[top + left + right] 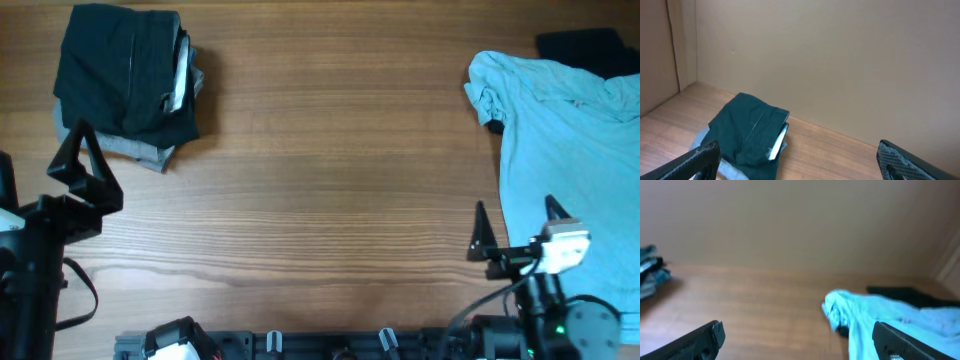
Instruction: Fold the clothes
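The clothes lie in two groups at opposite ends of the wooden table [330,150].

1. Light blue T-shirt [570,130]: the largest item. It is on the right side, unfolded and rumpled, with a bunched corner towards the table's middle. It runs off the right edge of the overhead view.
2. Black shorts [125,70]: far left corner, folded into a compact block, white lining showing at the right edge.
3. Grey shorts [140,148]: folded beneath the black pair, only their near edge visible.
4. Dark garment [585,45]: far right, partly under the T-shirt. Its type cannot be determined from these views.
5. Right gripper [513,215]: jaws apart, holding nothing, at the T-shirt's near left edge.
6. Left gripper [798,146]: jaws apart, holding nothing, just near of the folded stack and clear of it.

Assessment: the two pairs of shorts appear finished, and the T-shirt is the item in hand, not yet gripped.

Next move, as judged: take hold of the shirt's hem or shoulder, draw it to the open centre and spread it flat before any fold. Both arms are probably needed.
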Motion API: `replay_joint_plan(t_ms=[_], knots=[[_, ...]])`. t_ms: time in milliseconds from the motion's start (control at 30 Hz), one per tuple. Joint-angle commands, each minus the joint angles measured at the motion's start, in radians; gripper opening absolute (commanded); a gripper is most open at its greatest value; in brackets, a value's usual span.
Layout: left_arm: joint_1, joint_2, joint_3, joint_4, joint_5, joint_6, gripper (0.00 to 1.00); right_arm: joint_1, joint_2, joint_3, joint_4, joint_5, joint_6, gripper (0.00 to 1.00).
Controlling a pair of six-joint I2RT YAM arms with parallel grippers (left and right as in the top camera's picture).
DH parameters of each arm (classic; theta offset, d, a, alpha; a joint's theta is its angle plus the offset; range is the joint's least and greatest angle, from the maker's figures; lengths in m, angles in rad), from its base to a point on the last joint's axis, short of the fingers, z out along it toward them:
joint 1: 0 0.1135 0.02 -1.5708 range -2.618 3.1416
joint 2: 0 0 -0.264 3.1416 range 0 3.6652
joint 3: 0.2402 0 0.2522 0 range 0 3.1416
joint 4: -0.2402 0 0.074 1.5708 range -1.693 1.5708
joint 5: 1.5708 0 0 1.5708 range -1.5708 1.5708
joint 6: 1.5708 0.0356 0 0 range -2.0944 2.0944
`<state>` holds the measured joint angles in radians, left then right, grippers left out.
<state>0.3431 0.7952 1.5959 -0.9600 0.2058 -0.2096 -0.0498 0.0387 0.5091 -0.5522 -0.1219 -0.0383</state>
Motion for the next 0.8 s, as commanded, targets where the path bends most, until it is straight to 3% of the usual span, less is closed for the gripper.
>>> replay_joint_plan(t_ms=[0, 167, 300, 767], knots=[[0.001, 0.003, 0.0, 0.004, -0.013, 0.019, 1.0, -0.003, -0.035, -0.127, 0.105, 0.006, 0.019, 1.0], [0.001, 0.003, 0.0, 0.004, -0.013, 0.019, 1.0, -0.003, -0.036, -0.398, 0.331, 0.006, 0.019, 1.0], [0.001, 0.003, 0.0, 0.004, -0.013, 0.019, 1.0, -0.003, -0.036, -0.492, 0.542, 0.01, 0.015, 1.0], [0.001, 0.003, 0.0, 0.004, -0.013, 0.019, 1.0, -0.003, -0.034, -0.504, 0.562, 0.01, 0.014, 0.99]])
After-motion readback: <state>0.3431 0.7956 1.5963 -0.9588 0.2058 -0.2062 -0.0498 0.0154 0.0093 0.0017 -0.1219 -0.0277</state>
